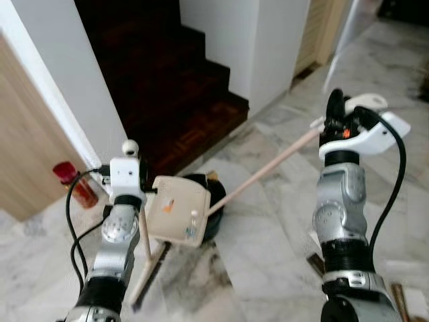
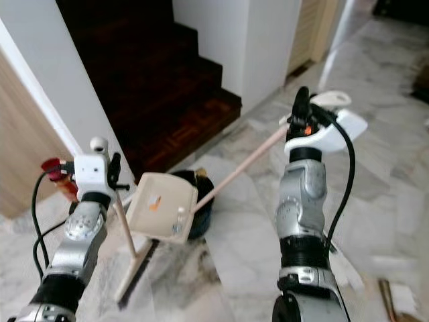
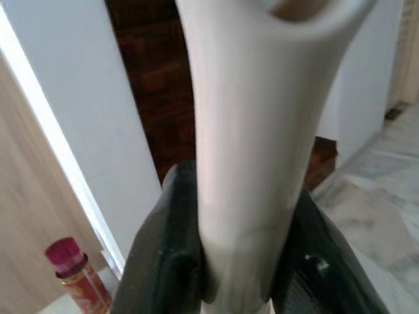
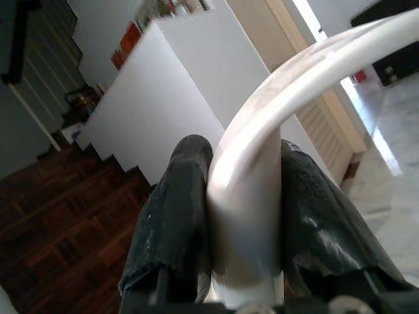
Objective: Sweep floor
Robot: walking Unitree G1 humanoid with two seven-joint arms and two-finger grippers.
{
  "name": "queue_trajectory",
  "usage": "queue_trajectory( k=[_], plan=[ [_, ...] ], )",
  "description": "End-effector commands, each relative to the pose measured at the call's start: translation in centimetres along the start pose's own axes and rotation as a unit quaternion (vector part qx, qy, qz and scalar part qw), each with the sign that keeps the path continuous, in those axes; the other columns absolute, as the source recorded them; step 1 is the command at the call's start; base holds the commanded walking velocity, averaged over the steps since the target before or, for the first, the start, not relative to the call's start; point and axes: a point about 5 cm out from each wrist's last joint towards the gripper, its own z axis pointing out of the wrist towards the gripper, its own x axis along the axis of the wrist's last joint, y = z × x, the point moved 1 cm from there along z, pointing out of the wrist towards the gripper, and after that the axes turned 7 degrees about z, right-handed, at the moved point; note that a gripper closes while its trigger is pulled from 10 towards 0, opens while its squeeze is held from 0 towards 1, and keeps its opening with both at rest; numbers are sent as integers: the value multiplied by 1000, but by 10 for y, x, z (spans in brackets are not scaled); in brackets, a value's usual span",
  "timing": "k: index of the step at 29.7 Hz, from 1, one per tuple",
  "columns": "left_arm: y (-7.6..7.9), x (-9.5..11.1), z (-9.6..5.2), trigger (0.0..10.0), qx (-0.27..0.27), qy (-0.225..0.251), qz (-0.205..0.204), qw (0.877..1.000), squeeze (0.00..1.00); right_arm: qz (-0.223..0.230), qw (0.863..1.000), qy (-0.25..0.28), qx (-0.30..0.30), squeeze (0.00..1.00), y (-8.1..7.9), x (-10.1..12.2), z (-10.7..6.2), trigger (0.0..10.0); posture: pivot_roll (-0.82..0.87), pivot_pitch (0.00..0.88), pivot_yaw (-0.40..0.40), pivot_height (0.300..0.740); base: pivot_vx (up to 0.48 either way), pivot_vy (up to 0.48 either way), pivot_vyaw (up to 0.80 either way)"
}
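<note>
Left wrist view has the left gripper (image 3: 239, 288) with both black fingers (image 3: 163, 268) clenched on the pale cream plastic handle (image 3: 242, 131) of the broom. The beige flat dustpan tray (image 1: 176, 209) hangs tilted above the grey-veined marble floor (image 1: 268, 248), just in front of a round black bin (image 1: 213, 201). Right wrist view has the right gripper (image 4: 245, 261) gripping the curved white end of the dustpan handle (image 4: 288, 98). That long light dustpan stick (image 1: 268, 168) slants down from it toward the bin; a dark bristle strip (image 1: 149, 282) lies on the floor beneath the dustpan, near the dark wooden stairs (image 1: 174, 87). A red-capped bottle (image 1: 74, 182) stands by the wall. Both tools look light and stiff, with smooth, slippery handles; holding the stick lower would probably give firmer control
</note>
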Motion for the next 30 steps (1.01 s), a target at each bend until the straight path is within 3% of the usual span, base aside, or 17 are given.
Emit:
queue_trajectory(
  k=[1, 30],
  plan=[
    [-13, 7, 3, 10000, 20, 19, 14, 1000, 0, 24, 998, 35, 35, 0, -25, 11, 8, 10000, 6, 0, 36, 740, 315, 0, 0],
    [-14, 11, 6, 10000, 22, 27, 11, 999, 0, 40, 996, 55, 49, 0, -33, 22, 14, 10000, 3, 0, 36, 740, 322, 0, 0]
  ],
)
